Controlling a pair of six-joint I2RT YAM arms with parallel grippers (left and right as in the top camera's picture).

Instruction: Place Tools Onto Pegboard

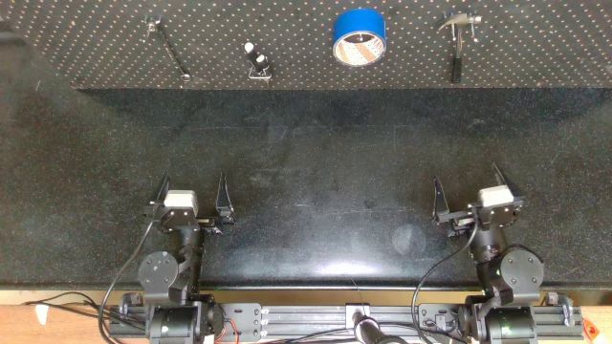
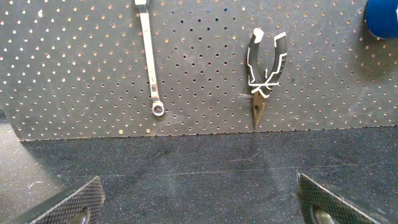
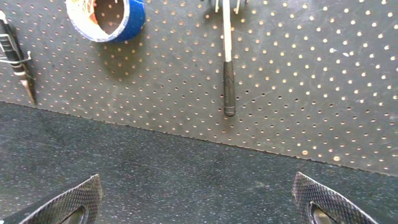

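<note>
We hold left gripper [image 1: 193, 182] and right gripper [image 1: 467, 178] wide open and empty, yet a careless far reach might knock the pliers [image 2: 261, 86] off the pegboard [image 1: 287, 29].

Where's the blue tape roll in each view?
Top view: blue tape roll on the pegboard, between pliers and hammer.
Left wrist view: roll cropped at the frame edge, past the pliers from the wrench.
Right wrist view: roll between pliers and hammer.
Shared landmark: the pliers.
</note>
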